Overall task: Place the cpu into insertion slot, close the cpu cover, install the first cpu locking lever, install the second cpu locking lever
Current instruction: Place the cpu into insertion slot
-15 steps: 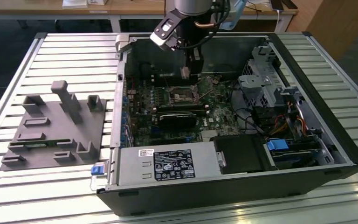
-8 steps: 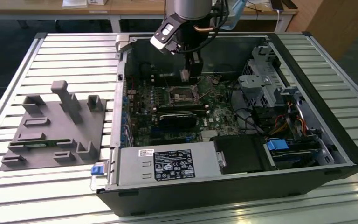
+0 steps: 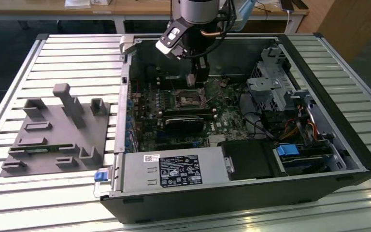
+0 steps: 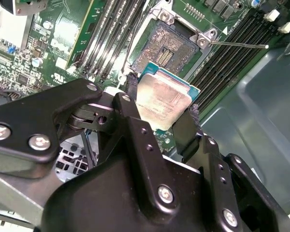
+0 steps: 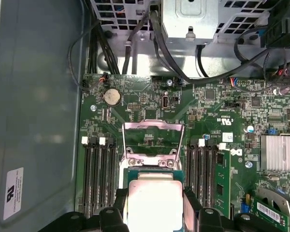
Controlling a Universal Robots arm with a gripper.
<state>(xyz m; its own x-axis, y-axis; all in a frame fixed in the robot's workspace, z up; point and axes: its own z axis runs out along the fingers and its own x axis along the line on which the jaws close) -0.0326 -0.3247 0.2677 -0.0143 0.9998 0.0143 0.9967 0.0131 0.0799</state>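
A slatted table [image 3: 76,53] carried an open computer case [image 3: 250,200], lying well below and around the gripper. A grey fixture [image 3: 56,135] sat far off to the exterior view's left of it. The arm [image 3: 198,9] reached down into the case, and the green circuit board [image 5: 217,116] lay under the gripper [image 4: 162,95].

The gripper was closed on the cpu [image 4: 165,102]. Its two black fingers [image 4: 187,129] pressed on opposite edges of the chip, and the silvery top faced the wrist cameras. In both wrist views the cpu hung just short of the insertion slot [image 4: 170,48], which lay directly beneath and slightly ahead of the fingertips. The slot's dark contact field was bare. The chip appeared to be apart from the slot, not seated in it.

In the first wrist view the cpu cover [image 5: 153,125] stood raised beyond the gripper, on the far side of the slot. A thin locking lever [image 4: 239,45] stuck out beside the slot, clear of the fingers.

The cpu looked light, thin and stiff. Its smooth metal lid is probably slippery, so the edge grip shown is the sensible hold. Its underside and the slot's contacts are likely delicate. It should be kept level and squared to the rim, and set down with almost no force.
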